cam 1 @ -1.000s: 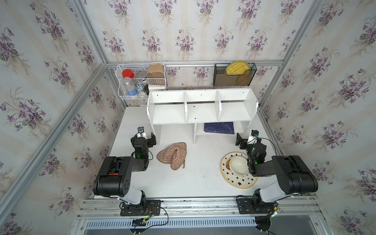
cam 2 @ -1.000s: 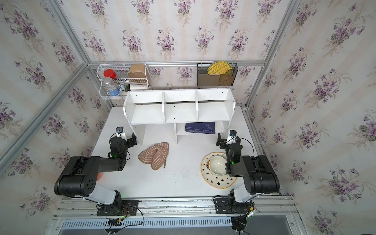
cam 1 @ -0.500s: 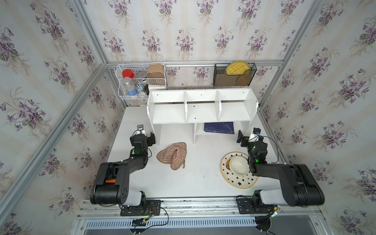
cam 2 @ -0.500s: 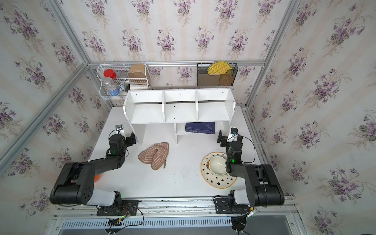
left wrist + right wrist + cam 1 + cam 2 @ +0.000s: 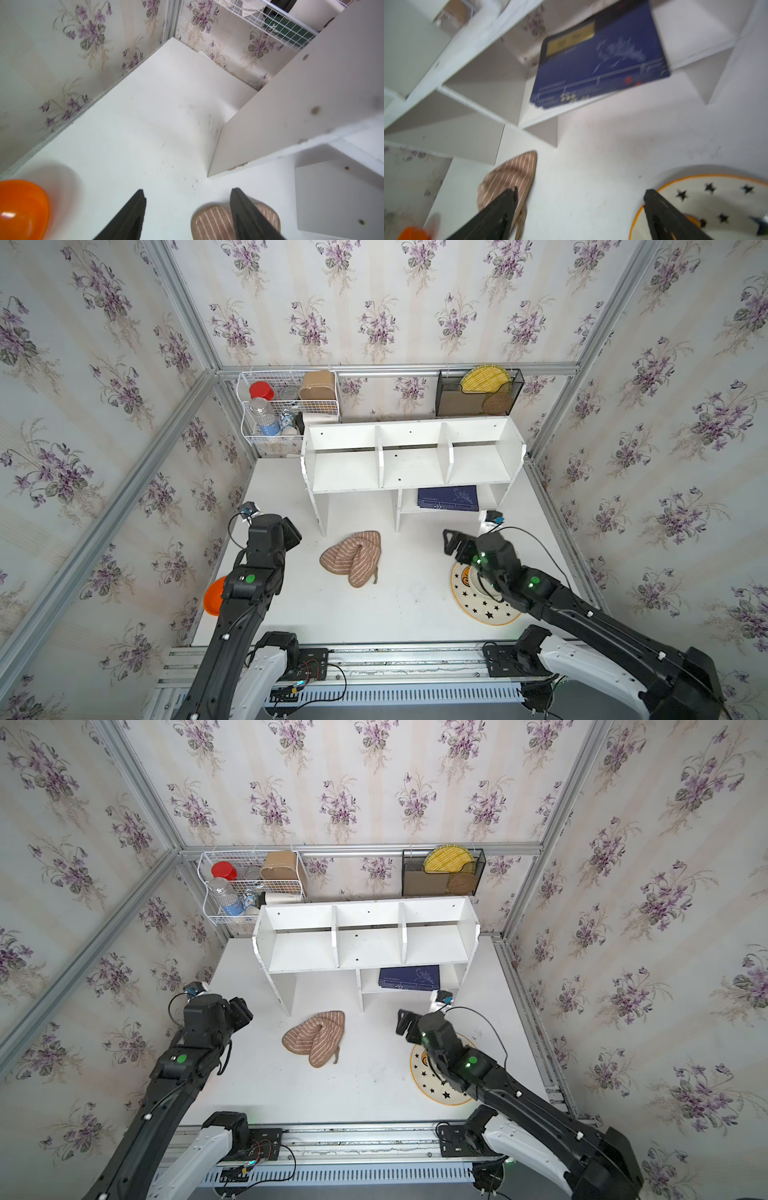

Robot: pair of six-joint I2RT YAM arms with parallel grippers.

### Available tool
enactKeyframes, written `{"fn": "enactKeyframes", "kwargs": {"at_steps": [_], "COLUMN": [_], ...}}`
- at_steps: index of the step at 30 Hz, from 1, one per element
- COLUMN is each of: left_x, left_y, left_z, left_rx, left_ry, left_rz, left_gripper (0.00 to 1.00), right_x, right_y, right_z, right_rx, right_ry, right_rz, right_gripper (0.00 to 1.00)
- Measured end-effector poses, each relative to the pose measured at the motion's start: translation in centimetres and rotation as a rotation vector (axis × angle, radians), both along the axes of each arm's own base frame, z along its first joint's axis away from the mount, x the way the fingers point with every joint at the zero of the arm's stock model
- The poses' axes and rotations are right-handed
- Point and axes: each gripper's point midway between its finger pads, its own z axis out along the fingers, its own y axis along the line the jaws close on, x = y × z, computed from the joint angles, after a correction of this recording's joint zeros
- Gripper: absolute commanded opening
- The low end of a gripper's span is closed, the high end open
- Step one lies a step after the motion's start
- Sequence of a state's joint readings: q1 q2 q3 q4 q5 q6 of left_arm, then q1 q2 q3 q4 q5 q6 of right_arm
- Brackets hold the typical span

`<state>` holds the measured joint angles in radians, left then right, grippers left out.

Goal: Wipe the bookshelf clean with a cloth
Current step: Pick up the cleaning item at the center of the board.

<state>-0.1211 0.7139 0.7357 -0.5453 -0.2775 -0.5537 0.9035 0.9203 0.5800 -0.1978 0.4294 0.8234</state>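
cloth (image 5: 352, 558) lies free on table (image 5: 374, 614) near bookshelf (image 5: 409, 485) leg | left gripper (image 5: 188, 190) jaws apart, empty | right gripper (image 5: 580, 191) jaws apart, empty

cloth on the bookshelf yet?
No, the cloth lies bunched on the table in front of the bookshelf.

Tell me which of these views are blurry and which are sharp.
Both top views are sharp; the right wrist view is smeared, the blue book and cloth soft; the left wrist view is milder, blurring the orange bowl.
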Motion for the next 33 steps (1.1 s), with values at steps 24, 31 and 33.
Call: {"fn": "enactKeyframes", "kwargs": {"at_steps": [24,31,33], "left_x": [-1.9,0.7,1.6], "left_y": [-2.2,-5.1,-6.2], "left_z": [5.2,8.5,10.5], "left_rx": [-0.070,-0.097,-0.104], "left_ry": [0.039,-0.011,-0.059], "left_rz": [-0.076,-0.232,-0.295], "left_gripper": [0.73,0.72,0.72], "right_x": [0.7,0.2,0.1], "right_y": [26.2,23.6,22.2], "right_z": [-11.4,-9.5,-6.2], "right_rx": [-0.126,-0.144,-0.099], "right_ry": [0.111,0.090,0.036], "right_rz": [0.371,0.364,0.346], "right_gripper": [0.09,0.00,0.00]}}
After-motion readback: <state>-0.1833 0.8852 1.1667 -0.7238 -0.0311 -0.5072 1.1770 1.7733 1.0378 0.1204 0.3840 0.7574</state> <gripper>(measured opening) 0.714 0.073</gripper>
